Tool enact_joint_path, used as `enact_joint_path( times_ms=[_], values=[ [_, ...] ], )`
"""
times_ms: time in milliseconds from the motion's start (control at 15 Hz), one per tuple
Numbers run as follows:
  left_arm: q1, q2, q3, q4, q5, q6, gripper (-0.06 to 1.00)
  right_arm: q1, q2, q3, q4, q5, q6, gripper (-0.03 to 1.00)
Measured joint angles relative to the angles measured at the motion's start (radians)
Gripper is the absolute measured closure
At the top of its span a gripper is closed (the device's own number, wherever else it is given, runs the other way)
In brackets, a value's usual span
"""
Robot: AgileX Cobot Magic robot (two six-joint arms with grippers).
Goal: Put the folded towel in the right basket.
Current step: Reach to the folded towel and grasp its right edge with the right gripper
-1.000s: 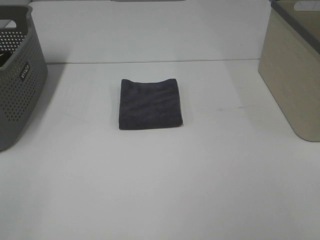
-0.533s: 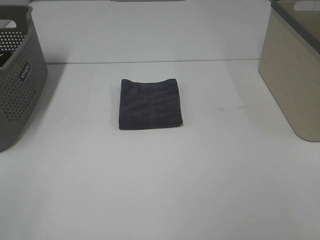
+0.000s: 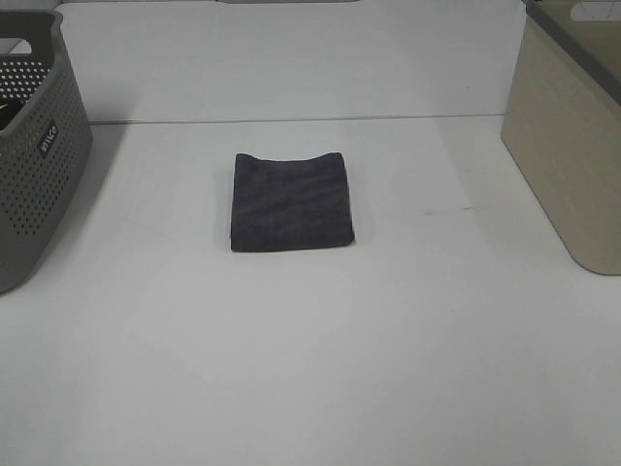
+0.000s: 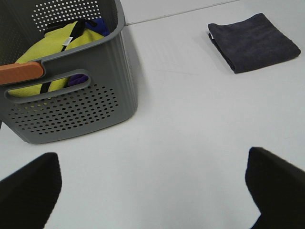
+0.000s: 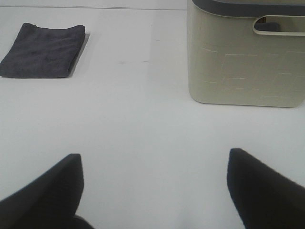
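Jaws of left gripper [image 4: 152, 157] and right gripper [image 5: 155, 155] gaped empty since the folded dark-grey cloth towel [image 3: 291, 202] lay untouched well ahead.

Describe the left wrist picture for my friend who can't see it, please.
A folded dark towel lies flat on a white table, apart from a grey holey basket holding yellow cloth. The left gripper shows open jaws, holding nothing.

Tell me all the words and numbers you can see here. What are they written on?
Small dark label on the grey basket: white letters, too blurred to read.
Tiny white tag at a corner of the folded towel: too small to read.
Beige basket: no writing shows.
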Motion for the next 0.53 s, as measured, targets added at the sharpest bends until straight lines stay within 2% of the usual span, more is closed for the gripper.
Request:
enact_joint_path(
  times_ms=[533],
  values=[
    [0.0, 0.0, 0.0, 0.0, 0.0, 0.0, -0.04, 0.0, 0.0, 0.0, 0.0, 0.0, 0.0, 0.2]
  ],
)
